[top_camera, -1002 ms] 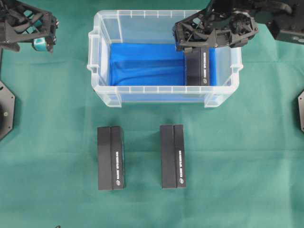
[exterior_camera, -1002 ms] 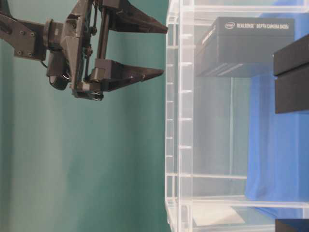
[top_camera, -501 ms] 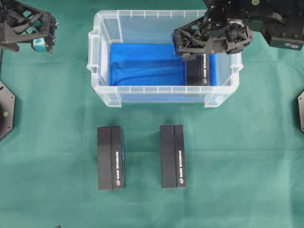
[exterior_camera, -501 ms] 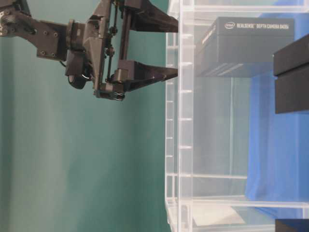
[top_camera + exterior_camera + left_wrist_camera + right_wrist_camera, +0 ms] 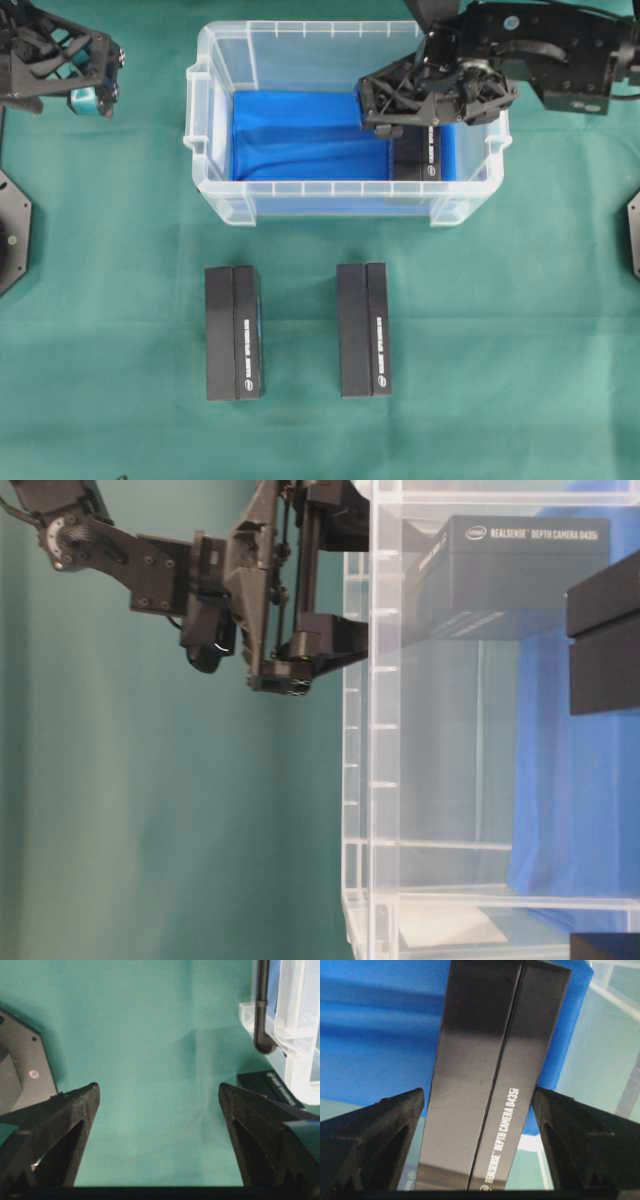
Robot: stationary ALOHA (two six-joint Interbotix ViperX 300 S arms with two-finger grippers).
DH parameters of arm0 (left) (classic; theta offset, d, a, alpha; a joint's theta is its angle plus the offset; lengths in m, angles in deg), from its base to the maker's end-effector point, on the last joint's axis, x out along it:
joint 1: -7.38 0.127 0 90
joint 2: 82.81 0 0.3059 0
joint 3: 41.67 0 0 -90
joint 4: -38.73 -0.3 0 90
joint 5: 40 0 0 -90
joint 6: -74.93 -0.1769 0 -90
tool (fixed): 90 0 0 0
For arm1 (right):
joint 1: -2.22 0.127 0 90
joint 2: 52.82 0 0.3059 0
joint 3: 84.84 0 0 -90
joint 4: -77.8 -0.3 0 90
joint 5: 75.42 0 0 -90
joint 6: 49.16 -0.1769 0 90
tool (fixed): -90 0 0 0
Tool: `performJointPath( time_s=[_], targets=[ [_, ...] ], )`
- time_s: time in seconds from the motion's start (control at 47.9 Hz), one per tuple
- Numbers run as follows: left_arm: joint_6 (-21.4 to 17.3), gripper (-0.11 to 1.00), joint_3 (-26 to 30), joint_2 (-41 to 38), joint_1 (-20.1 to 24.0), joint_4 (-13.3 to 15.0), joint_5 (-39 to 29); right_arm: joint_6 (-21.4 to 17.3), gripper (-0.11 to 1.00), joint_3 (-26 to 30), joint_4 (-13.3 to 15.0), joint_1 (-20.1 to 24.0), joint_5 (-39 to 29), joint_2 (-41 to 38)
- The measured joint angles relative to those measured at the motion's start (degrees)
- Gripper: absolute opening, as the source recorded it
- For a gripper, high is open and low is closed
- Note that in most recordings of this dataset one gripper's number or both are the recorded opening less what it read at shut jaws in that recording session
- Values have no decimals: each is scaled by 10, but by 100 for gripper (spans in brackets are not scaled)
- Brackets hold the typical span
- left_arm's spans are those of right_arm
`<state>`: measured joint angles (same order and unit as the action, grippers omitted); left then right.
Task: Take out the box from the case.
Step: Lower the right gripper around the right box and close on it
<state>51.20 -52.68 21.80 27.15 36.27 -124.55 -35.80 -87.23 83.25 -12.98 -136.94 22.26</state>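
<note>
Overhead exterior shows you the case (image 5: 345,120), a clear plastic bin with a rimmed edge and a side handle, standing on the green tabletop (image 5: 500,330) with a blue sheet (image 5: 300,140) lining its bottom. Inside it, at the right end, lies the box (image 5: 420,158), black with white lettering along one long face; it rests on the blue sheet close to the right wall. Two more black boxes lie outside on the tabletop in front of the case, side by side but apart: the left outside box (image 5: 234,332) and the right outside box (image 5: 364,329).

Your right hand (image 5: 410,112) reaches in from the right, over the rim, and sits above the far end of the box. From the right wrist view you see its two fingers (image 5: 375,1135) spread wide, one on each side of the box, with a gap showing between the left pad and the box, so nothing is gripped. At table level the same arm slants down toward the case wall.

Your left hand (image 5: 85,80) hangs over the tabletop at the far left, well apart from the case, its jaws wide apart and holding nothing
</note>
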Motion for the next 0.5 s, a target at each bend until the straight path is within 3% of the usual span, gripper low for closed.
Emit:
performJointPath(
  time_s=[0.501],
  targets=[
    [1,96,1,0,-5,0,0,-1,89,-13,-4,2,33,-19]
  ],
)
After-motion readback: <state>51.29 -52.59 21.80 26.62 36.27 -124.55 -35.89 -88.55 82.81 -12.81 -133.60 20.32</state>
